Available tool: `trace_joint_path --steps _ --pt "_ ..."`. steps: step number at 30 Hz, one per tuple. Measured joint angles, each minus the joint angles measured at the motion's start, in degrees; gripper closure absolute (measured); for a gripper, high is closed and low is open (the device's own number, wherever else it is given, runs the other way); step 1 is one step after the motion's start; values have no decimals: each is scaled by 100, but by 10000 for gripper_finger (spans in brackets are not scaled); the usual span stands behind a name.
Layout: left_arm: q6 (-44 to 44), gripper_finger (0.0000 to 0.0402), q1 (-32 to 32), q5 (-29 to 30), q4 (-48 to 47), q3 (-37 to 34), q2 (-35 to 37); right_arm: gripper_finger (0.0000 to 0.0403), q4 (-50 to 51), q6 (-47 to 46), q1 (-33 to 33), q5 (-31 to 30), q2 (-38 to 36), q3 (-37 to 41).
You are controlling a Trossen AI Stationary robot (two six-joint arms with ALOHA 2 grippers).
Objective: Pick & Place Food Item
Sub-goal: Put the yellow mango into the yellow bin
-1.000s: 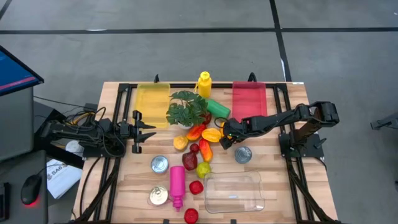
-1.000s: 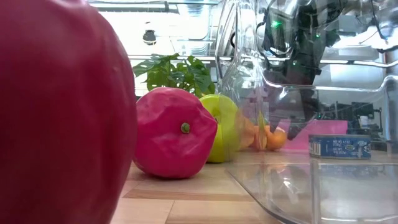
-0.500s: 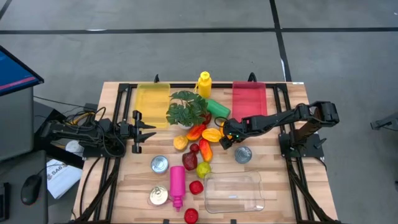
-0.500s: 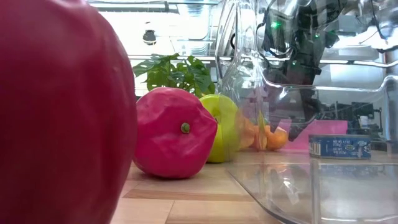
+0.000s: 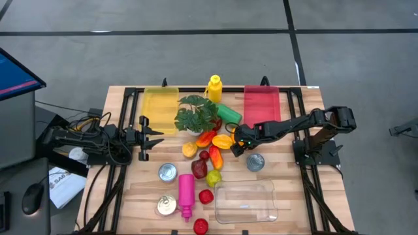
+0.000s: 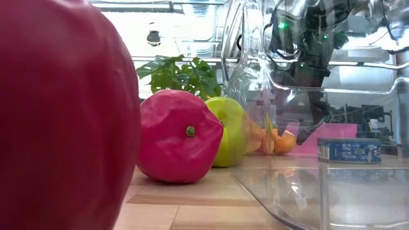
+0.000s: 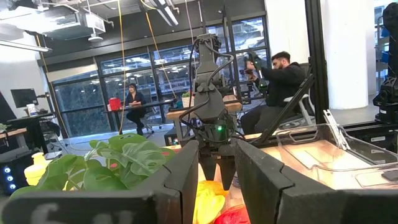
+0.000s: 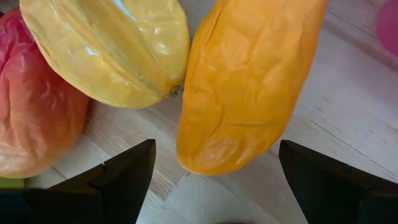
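An orange, mango-shaped food item lies on the wooden table in a cluster of toy fruit. My right gripper is open just to its right. In the right wrist view my right gripper has one finger on each side of the near end of the orange item, with a gap to each. A yellow fruit lies against it, with a red one beyond the yellow. My left gripper waits open at the table's left, by the yellow bin.
Around the cluster are a potted plant, a mustard bottle, a green item, a red bin, a can, a green apple, a pink bottle and a clear container near the front edge.
My right gripper has held still. Nothing on the table has moved.
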State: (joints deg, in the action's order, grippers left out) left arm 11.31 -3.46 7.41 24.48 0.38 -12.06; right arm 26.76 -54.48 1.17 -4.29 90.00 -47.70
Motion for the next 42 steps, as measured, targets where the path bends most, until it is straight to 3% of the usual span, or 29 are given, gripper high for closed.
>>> trace_joint_path --steps 42 --pt "0 307 1 -1 -1 -1 -1 68 -197 -1 2 -20 0 0"
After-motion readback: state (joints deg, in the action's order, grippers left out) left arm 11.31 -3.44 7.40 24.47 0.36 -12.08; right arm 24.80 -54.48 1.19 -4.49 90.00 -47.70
